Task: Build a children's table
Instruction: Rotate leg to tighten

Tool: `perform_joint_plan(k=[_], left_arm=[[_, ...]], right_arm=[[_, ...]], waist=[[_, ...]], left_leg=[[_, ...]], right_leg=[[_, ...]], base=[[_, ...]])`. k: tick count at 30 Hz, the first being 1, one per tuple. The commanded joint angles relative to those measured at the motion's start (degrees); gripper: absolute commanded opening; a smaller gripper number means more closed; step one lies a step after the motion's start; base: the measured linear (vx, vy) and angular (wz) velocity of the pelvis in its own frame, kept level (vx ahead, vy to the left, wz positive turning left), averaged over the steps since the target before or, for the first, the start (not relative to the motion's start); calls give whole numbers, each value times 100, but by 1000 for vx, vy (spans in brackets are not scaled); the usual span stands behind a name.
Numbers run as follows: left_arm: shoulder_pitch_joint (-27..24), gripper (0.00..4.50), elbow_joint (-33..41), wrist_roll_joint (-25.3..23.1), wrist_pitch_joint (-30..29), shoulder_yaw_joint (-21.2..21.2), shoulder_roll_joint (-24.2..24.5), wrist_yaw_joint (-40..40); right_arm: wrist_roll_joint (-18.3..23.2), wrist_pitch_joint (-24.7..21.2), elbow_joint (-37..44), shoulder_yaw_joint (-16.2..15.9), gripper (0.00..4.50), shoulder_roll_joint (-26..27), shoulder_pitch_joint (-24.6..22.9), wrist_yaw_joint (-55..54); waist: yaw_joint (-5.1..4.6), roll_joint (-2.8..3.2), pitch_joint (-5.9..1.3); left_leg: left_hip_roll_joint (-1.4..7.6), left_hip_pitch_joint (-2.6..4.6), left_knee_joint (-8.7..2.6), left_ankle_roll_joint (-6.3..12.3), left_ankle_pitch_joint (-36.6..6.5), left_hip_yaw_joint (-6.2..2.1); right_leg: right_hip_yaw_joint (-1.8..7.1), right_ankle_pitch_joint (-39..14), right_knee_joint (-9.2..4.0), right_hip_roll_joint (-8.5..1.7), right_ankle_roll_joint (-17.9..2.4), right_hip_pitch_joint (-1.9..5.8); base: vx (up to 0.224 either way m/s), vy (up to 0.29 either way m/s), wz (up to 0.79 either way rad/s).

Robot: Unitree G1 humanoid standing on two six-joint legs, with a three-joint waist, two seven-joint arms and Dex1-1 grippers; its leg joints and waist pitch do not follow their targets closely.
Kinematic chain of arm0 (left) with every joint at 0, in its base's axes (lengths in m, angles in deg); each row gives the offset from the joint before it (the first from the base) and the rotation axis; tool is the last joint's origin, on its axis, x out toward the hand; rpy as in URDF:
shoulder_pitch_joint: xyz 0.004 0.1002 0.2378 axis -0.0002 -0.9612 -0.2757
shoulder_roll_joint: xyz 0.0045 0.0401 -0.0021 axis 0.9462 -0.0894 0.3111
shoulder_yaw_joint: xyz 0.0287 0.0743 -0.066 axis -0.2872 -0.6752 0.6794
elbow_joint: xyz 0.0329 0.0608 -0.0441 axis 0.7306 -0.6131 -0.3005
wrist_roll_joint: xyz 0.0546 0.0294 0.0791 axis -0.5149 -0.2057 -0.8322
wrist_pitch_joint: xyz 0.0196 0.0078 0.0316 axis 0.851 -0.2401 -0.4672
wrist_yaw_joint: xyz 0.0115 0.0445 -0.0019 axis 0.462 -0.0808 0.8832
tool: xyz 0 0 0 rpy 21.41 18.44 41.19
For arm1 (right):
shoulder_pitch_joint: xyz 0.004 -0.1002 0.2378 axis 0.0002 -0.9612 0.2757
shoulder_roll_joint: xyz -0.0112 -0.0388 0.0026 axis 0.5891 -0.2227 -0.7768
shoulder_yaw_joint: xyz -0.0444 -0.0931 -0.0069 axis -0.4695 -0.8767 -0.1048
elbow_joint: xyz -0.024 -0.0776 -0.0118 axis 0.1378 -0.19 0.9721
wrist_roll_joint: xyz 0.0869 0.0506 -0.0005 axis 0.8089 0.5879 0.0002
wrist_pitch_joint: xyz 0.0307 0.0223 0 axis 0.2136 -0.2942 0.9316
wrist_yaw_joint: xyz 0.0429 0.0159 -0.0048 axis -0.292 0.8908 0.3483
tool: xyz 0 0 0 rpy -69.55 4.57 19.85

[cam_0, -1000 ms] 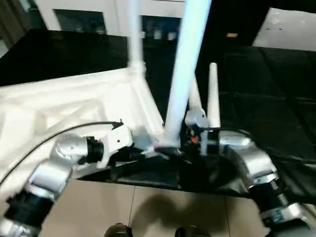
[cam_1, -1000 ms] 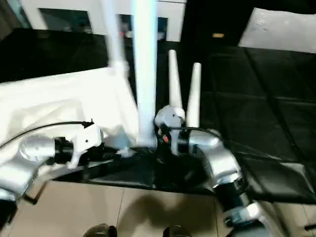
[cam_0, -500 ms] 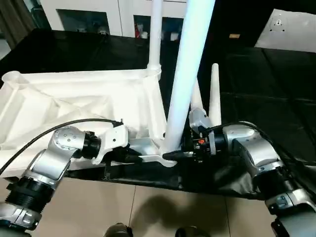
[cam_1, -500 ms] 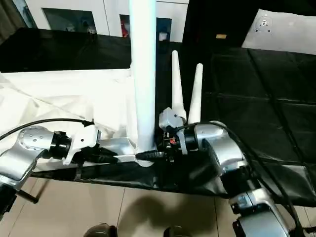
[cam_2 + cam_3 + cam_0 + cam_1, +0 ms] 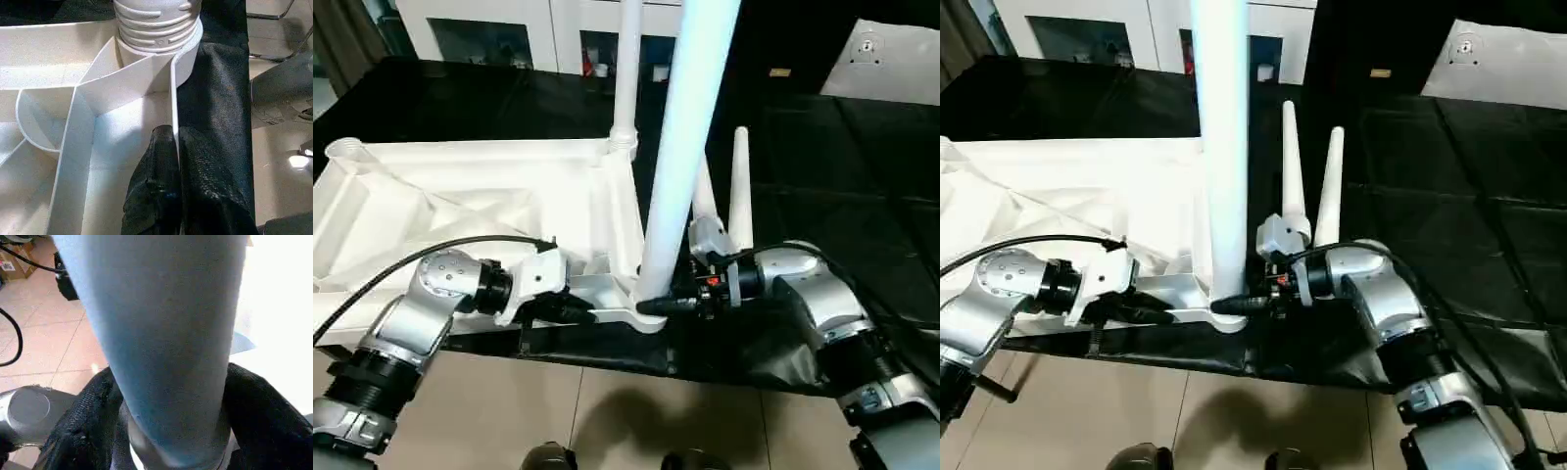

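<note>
The children's table top [image 5: 460, 196] lies upside down, ribbed underside up, on a black-covered surface. One white leg [image 5: 680, 157] stands upright in its near right corner socket, and another leg [image 5: 628, 69] stands in the far right corner. Two loose legs [image 5: 739, 186] lie just right of the top. My left gripper [image 5: 582, 313] is shut on the top's thin near rim wall, its fingers [image 5: 156, 186] pinching it close to the threaded leg base [image 5: 156, 24]. My right gripper [image 5: 656, 306] is shut around the near leg's base [image 5: 161, 333], with fingers [image 5: 259, 421] on both sides.
A white cabinet [image 5: 509, 24] with glass fronts stands behind. A white panel [image 5: 891, 59] lies at the back right. Black cloth [image 5: 862, 196] spreads to the right. The work surface's near edge drops to a tiled floor [image 5: 607, 411].
The camera has shifted and steadied. My right gripper's fingers have closed in around the near leg's base. The left gripper keeps its hold on the rim.
</note>
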Motion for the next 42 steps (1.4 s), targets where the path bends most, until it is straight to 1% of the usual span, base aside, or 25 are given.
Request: perform_joint_plan(k=[1,2,3,4,7,10,11,12,14,15,17,22,24,27,29,30,31,35,36,37,38,39,40,41,42], left_arm=[[84,0,-22,-12,99,52,-38,91],[80,0,-27,-14,110,53,-40,97],[76,0,-32,-13,115,54,-44,104],[72,0,-39,-11,117,58,-50,111],[69,0,-74,-23,152,46,-49,111],[72,0,-89,-21,162,45,-50,115],[71,0,-91,-20,164,46,-49,115],[71,0,-91,-18,165,47,-50,111],[71,0,-94,-18,168,45,-49,104],[72,0,-97,-19,170,44,-49,102],[65,0,-94,-17,171,42,-42,90],[64,0,-120,-25,205,31,-24,80],[61,0,-133,-32,221,25,-12,76],[62,0,-144,-37,232,21,-7,72],[62,0,-159,-46,244,19,-4,66],[62,0,-162,-49,247,17,-6,68],[62,0,-162,-49,247,17,-6,68],[63,0,-177,-52,253,11,-11,64],[63,0,-183,-55,259,9,-6,59],[64,0,-189,-58,265,8,-3,56],[66,0,-195,-58,268,8,-1,53],[70,0,-203,-59,272,6,-1,51],[78,0,-215,-61,277,5,-4,51],[89,0,-229,-61,281,5,-6,49],[93,0,-235,-63,284,5,-6,49]], right_arm=[[-128,16,-86,-228,355,24,-196,45],[-202,167,-134,-215,359,44,-214,-78],[-248,254,-167,-206,372,57,-227,-158],[-294,354,-197,-192,388,75,-240,-249],[-312,319,-224,-165,388,109,-253,-372],[-265,244,-248,-150,388,126,-264,-349],[-229,225,-251,-116,374,149,-272,-367],[-188,240,-250,-76,363,173,-277,-375],[-126,245,-239,-33,354,195,-281,-365],[-114,246,-238,-25,351,198,-282,-353],[-93,254,-206,-13,330,195,-295,-336],[-60,325,-103,-27,330,127,-342,-252],[-42,360,-67,9,330,119,-362,-223],[26,336,-60,55,330,153,-359,-216],[59,304,-53,58,356,171,-357,-235],[9,412,-61,53,365,180,-360,-297],[9,412,-61,53,368,180,-360,-297],[-34,618,-79,71,368,211,-366,-419],[-1,583,-57,78,368,208,-366,-389],[14,567,-45,83,368,205,-366,-376],[40,540,-26,88,351,198,-370,-345],[55,524,-21,88,351,192,-370,-328],[73,519,-20,92,341,188,-376,-314],[102,510,-28,106,341,197,-379,-301],[106,507,-31,107,330,198,-380,-298]], waist=[[-10,45,-381],[-6,68,-384],[-12,61,-382],[-10,72,-391],[-8,70,-395],[-8,73,-383],[-5,83,-387],[-7,80,-387],[-8,77,-390],[-5,80,-394],[-1,90,-402],[12,90,-417],[20,89,-425],[30,88,-433],[38,86,-429],[39,89,-430],[38,85,-426],[37,90,-428],[36,106,-423],[36,98,-423],[35,94,-425],[36,102,-425],[37,103,-429],[37,94,-430],[38,94,-429]], left_leg=[[235,57,-382,441,-474,-35],[238,55,-384,428,-464,-41],[235,61,-385,415,-475,-36],[231,65,-379,393,-457,-34],[225,48,-380,407,-403,-42],[233,57,-390,399,-545,-38],[234,61,-389,385,-566,-38],[234,60,-389,382,-572,-36],[237,56,-390,374,-538,-40],[237,60,-388,378,-508,-40],[236,58,-381,398,-469,-40],[238,62,-378,400,-463,-39],[236,59,-370,418,-413,-37],[233,57,-366,428,-427,-35],[234,56,-370,411,-458,-37],[238,58,-371,409,-451,-38],[234,56,-369,402,-468,-35],[239,64,-376,370,-487,-39],[234,59,-373,369,-479,-40],[233,58,-375,377,-474,-40],[231,60,-373,383,-470,-38],[234,60,-373,388,-466,-40],[234,59,-371,388,-458,-41],[232,58,-368,395,-454,-38],[232,56,-369,397,-452,-41]], right_leg=[[273,292,-327,-436,-1622,318],[272,290,-326,-443,-1617,314],[272,285,-335,-437,-1618,309],[277,328,-329,-443,-1633,310],[267,492,-307,-423,-1637,331],[271,310,-334,-435,-1617,325],[272,275,-335,-437,-1613,324],[273,267,-339,-437,-1612,324],[272,307,-329,-435,-1617,324],[271,357,-323,-435,-1631,322],[268,489,-313,-432,-1655,327],[265,520,-308,-433,-1665,331],[265,632,-297,-429,-1680,334],[263,628,-297,-431,-1678,340],[264,565,-302,-433,-1666,341],[263,569,-299,-434,-1667,339],[265,546,-305,-433,-1658,333],[266,484,-307,-438,-1644,330],[267,506,-303,-435,-1646,329],[265,530,-306,-429,-1642,334],[266,546,-305,-428,-1644,333],[264,565,-302,-427,-1656,333],[264,589,-299,-430,-1660,336],[265,630,-297,-427,-1665,337],[264,629,-295,-429,-1665,338]], base=[[0,0,0],[0,0,0],[0,0,0],[0,0,0],[0,0,0],[0,0,0],[0,0,0],[0,0,0],[0,0,0],[0,0,0],[0,0,0],[0,0,0],[0,0,0],[0,0,0],[0,0,0],[0,0,0],[0,0,0],[0,0,0],[0,0,0],[0,0,0],[0,0,0],[0,0,0],[0,0,0],[0,0,0],[0,0,0]])
